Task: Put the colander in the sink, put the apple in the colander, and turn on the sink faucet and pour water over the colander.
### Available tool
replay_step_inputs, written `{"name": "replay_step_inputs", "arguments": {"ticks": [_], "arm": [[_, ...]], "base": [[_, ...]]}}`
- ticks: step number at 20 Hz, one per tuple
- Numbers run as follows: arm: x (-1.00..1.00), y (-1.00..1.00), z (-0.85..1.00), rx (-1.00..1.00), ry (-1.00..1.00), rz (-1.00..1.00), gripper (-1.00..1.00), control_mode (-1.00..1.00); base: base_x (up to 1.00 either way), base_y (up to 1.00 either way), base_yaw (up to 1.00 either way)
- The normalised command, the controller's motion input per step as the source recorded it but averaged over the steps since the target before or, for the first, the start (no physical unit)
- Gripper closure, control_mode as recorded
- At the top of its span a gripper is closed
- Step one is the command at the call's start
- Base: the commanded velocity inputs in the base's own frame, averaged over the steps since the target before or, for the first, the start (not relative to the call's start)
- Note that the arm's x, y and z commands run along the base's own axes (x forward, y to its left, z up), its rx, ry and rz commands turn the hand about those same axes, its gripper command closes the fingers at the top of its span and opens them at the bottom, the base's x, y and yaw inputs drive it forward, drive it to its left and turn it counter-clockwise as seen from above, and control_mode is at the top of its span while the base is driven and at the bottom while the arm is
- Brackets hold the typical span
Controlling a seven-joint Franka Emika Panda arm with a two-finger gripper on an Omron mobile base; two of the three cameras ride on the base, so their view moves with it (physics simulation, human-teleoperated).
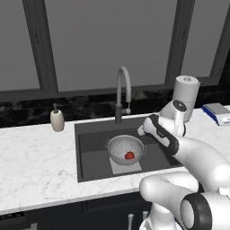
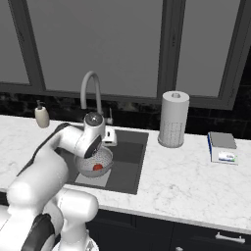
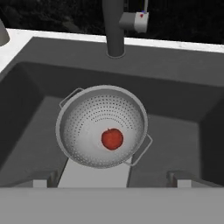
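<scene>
Silver colander (image 3: 101, 126) at frame centre inside the dark sink (image 3: 183, 135), red apple (image 3: 112, 138) resting in its bowl, faucet (image 3: 113, 28) base at top centre, gripper (image 3: 112, 178) released and wide at the bottom edge, holding nothing

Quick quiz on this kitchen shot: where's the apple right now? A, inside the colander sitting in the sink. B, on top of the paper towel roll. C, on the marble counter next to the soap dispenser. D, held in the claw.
A: the apple lies at the bottom of the colander, which stands in the sink below the faucet.
</scene>
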Motion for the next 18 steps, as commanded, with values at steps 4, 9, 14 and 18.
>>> {"name": "replay_step_inputs", "arguments": {"ticks": [4,9,14,18], "arm": [[-0.16,-0.35,0.14,0.03,-0.16,0.00,-1.00,-1.00],[-0.01,-0.18,0.29,0.04,-0.27,0.00,-1.00,-1.00],[0.00,0.00,0.49,0.09,-0.45,0.00,-1.00,-1.00],[0.01,0.00,0.59,0.07,-0.37,0.00,-1.00,-1.00]], "base": [[0.00,0.00,0.00],[0.00,0.00,0.00],[0.00,0.00,0.00],[0.00,0.00,0.00]]}}
